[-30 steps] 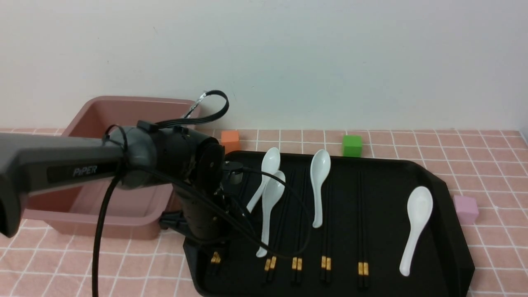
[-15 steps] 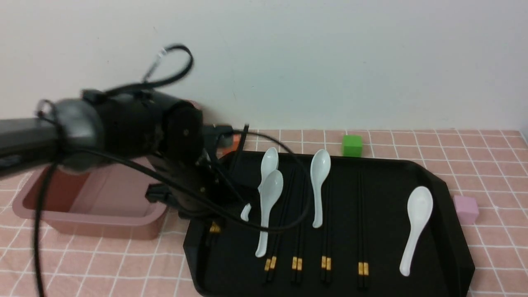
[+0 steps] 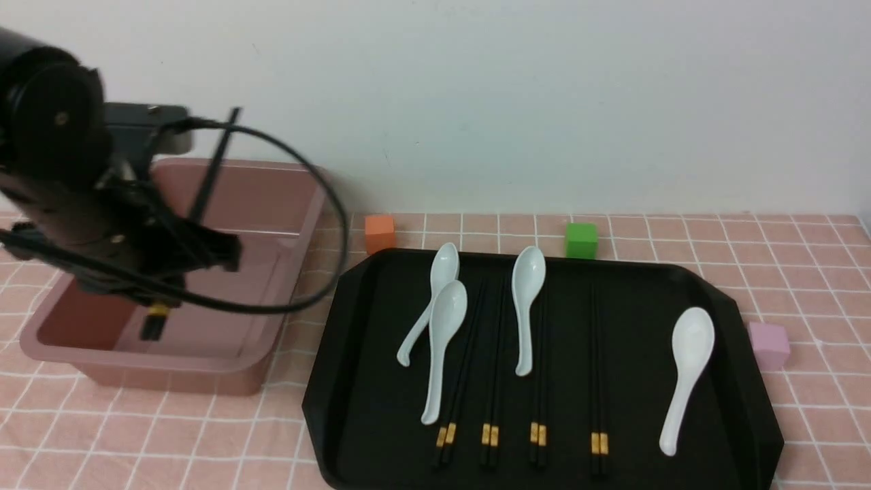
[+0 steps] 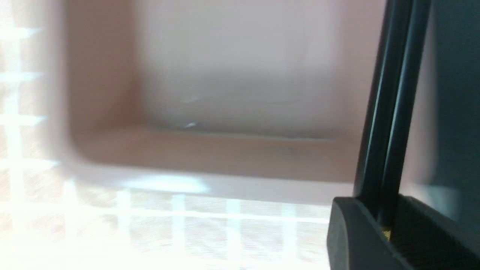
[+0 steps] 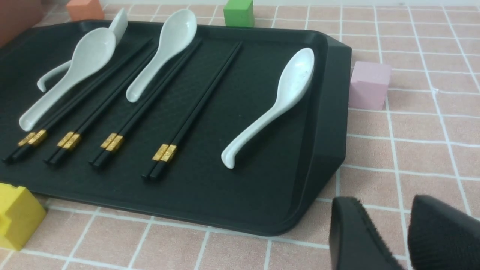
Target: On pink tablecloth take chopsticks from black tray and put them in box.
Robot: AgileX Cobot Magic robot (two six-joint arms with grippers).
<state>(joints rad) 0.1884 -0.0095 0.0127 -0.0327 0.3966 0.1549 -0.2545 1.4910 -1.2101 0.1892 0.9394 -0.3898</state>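
Left gripper (image 3: 163, 286) over box (image 3: 286, 224), clamped on steeply tilted chopsticks (image 3: 204, 184).

The box (image 3: 272, 224) sits left of the black tray (image 3: 639, 292).

Front view faces wall, wide; right wrist low, near, sharing black tray (image 3: 721, 306); left wrist close over box (image 4: 210, 150).

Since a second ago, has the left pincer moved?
Yes. The left pincer, shut on chopsticks, has gone left and up, off the black tray, and now hangs over the box.
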